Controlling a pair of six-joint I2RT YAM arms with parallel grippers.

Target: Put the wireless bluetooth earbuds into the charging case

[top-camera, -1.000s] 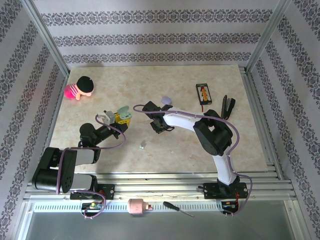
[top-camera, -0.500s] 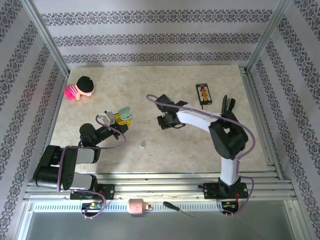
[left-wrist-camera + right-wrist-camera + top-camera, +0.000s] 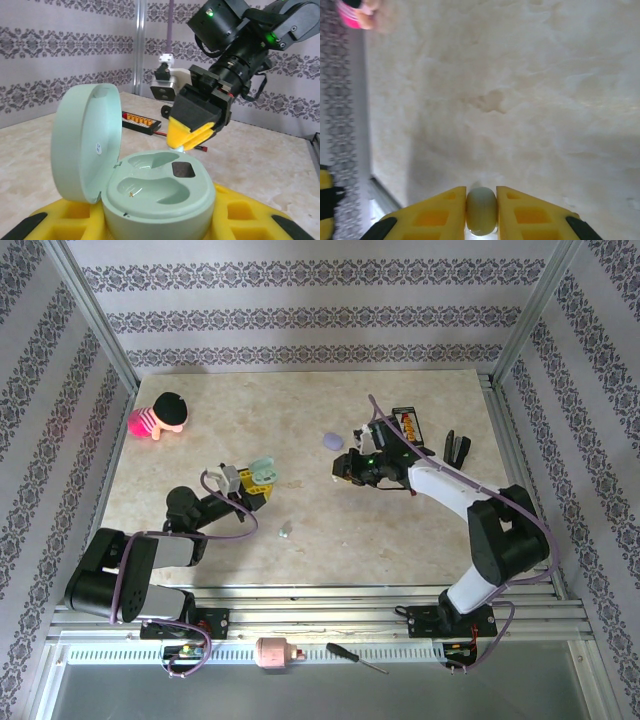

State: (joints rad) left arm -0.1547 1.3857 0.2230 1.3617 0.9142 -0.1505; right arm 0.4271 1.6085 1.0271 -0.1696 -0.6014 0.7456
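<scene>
Top external view: the left claw [image 3: 243,483] is gripping the pale green charging case [image 3: 262,469] left of the counter's [image 3: 420,530] middle. The right claw [image 3: 343,469] is hanging to the right of it, apart from the case.

In the left wrist view the case is sitting clamped between that claw's yellow pads [image 3: 250,217]. Its lid is standing open and upright on the left. Both moulded wells in the base are lying bare, with nothing seated in them. Beyond the case, the right claw is pointing its yellow tips down toward it without touching.

In the right wrist view the claw is pinching narrowly on one pale earbud [image 3: 481,212], which is sitting upright between the two yellow pads, above the marbled counter.

A lavender case [image 3: 331,439] is lying on the counter just behind the right claw. A small pale piece [image 3: 286,530], too small to identify, is lying near the front. A doll [image 3: 160,415] is resting at the far left corner, and a red-and-black board [image 3: 407,425] is lying at the far right.
</scene>
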